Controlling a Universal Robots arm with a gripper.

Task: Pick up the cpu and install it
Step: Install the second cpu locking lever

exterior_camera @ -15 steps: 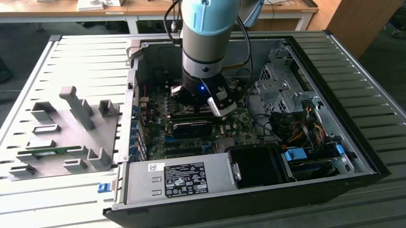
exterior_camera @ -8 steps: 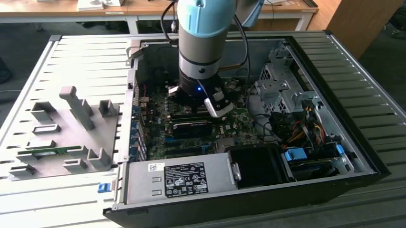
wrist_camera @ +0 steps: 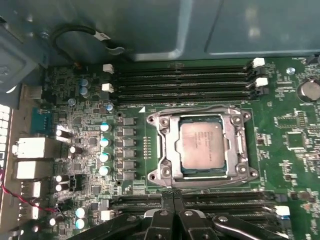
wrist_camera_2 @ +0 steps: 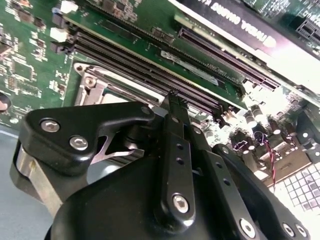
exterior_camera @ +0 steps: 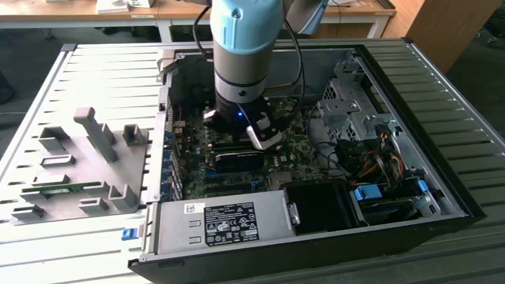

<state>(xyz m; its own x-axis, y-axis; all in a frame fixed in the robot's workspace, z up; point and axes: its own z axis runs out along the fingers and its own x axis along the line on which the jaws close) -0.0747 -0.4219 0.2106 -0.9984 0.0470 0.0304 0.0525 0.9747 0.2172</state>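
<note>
**Inside the open computer case, the chip sits in its socket**

Down in the middle of the green board (wrist_camera: 90,145), in the first wrist view, the cpu (wrist_camera: 202,145) lies flat within the metal frame of its socket (wrist_camera: 161,145). It is a small square chip with a dull silver-grey metal top that carries faint print, and a thin darker rim shows along its edges. It sits level and square to the frame, which surrounds it on all sides with screws at the corners. Long dark memory slots (wrist_camera: 182,82) with white clips run along one side of the socket, and more slots run along the other side, near the pincer.

The pincer (wrist_camera: 173,200) hangs just beside the socket frame in the first wrist view, its two black fingertips pressed together with nothing between them; it does not touch the chip. In the second wrist view the same black fingers (wrist_camera_2: 176,150) point down at the board beside the slots, and a corner of the metal frame (wrist_camera_2: 92,82) peeks out behind them.

In the exterior view the arm (exterior_camera: 245,53) reaches straight down into the open case (exterior_camera: 442,177), which lies on its side on a ribbed surface (exterior_camera: 94,77). A grey holder (exterior_camera: 94,136) with upright posts stands on the surface at the exterior view's left of the case.
</note>
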